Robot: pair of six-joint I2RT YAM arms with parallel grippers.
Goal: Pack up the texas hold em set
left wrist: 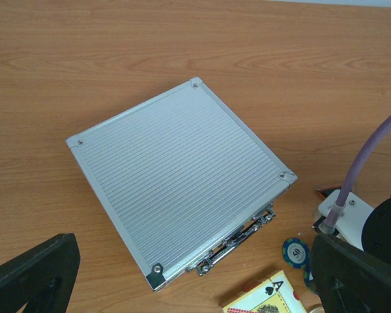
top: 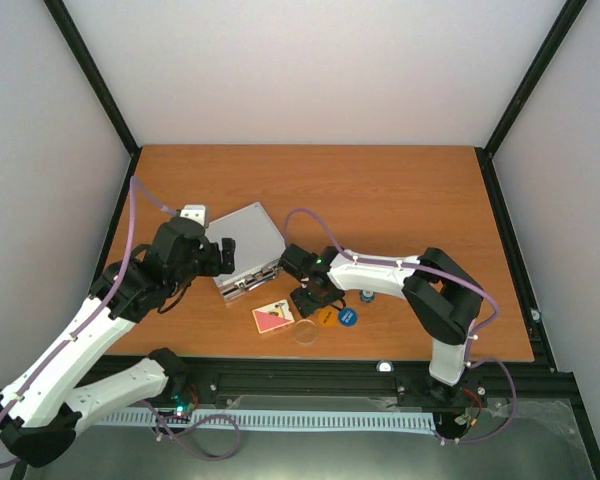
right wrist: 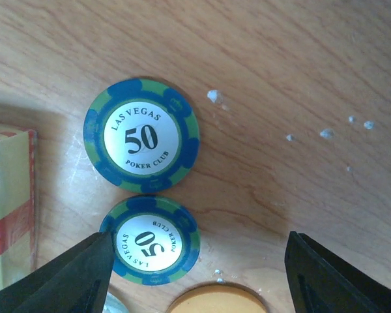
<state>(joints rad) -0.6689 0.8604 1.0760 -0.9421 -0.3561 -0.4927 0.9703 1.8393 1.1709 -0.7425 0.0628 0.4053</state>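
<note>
You see the silver case [left wrist: 182, 189] lying closed on the table [left wrist: 182, 39], with its latches on the side that faces the pink card deck [top: 273, 318]. Your left gripper [top: 218, 258] hangs at the left side of the case, its jaws wide apart, and it holds nothing. Your right gripper [top: 308, 297] is low over the table, jaws also apart, gripping nothing. Between its fingers [right wrist: 65, 280] lies one blue-white chip [right wrist: 150, 241]; it is very near one finger, but I cannot tell if they touch. A second chip [right wrist: 141, 135] lies just beyond. The deck, the orange disc [top: 325, 316], the blue disc [top: 348, 317] and what seems a clear disc [top: 306, 331] lie outside the case, near the table's front edge.
</note>
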